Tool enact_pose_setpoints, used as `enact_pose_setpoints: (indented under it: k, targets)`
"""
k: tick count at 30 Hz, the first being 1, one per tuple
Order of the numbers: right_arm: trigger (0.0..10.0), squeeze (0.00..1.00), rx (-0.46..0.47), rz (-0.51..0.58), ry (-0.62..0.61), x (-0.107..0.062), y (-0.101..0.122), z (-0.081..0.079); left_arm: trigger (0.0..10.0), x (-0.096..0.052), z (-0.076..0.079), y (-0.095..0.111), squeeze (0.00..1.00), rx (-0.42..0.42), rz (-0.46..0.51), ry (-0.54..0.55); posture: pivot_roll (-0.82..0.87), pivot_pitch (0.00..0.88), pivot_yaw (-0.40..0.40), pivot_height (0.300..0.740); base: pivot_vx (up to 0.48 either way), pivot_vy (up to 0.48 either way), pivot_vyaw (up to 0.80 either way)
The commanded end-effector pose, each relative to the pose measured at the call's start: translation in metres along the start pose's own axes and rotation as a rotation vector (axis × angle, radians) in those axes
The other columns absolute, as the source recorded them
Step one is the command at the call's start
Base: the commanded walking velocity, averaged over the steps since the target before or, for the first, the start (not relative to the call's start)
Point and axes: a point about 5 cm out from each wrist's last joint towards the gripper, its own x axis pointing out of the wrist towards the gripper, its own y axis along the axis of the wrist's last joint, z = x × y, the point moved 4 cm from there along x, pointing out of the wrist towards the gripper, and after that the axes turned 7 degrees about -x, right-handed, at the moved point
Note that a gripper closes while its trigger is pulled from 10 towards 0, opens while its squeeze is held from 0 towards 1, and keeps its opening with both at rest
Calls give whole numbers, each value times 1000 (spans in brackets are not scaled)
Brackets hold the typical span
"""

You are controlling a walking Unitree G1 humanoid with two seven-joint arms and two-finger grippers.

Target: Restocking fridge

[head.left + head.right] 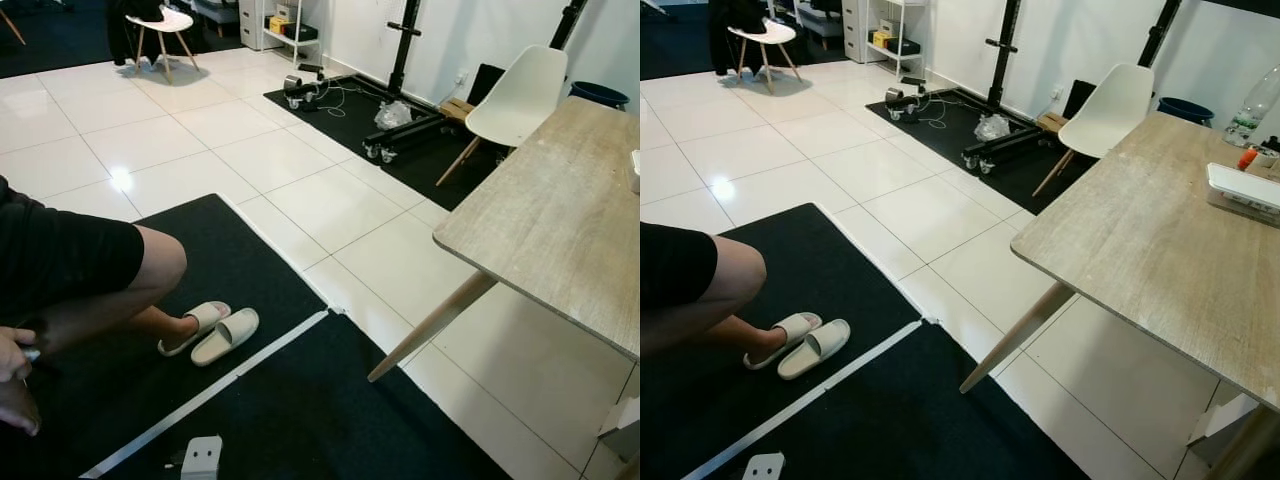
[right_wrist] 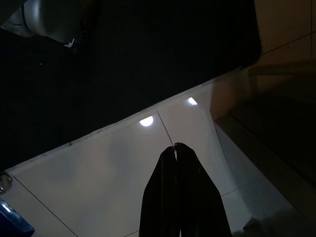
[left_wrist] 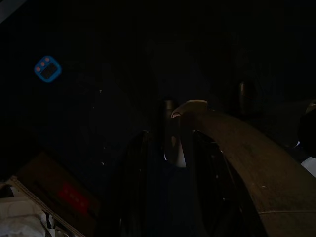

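No legible writing anywhere. My right fingers (image 2: 175, 148) hang pressed together above white floor tile (image 2: 113, 163); left fingers: too dark, cannot tell. Near: black mat (image 1: 300, 420), a seated person's leg (image 1: 110, 290), beige slippers (image 1: 215, 330). Wooden counter (image 1: 1140, 250) carries a white tray (image 1: 1245, 190) and bottle (image 1: 1252, 108). Farther: white chair (image 1: 1110, 105), black rack (image 1: 1002, 60). Fridge not located.

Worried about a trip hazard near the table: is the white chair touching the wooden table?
Cannot tell. In the right eye view the white chair stands right at the wooden table far corner, its seat edge meeting the tabletop outline, with no plain gap or contact.
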Motion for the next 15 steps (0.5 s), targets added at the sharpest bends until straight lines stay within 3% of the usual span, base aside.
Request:
enact_pose_setpoints:
  k: [1,15]
  targets:
    - [10000,0,1,2,-8,-1,-1,5,10000,1,9,-6,0,14,-19,-8,44,0,-92,740,262,0,0]
    - [10000,0,24,8,0,-2,0,5,10000,1,9,-2,0,19,-15,-16,39,0,-90,740,296,0,0]
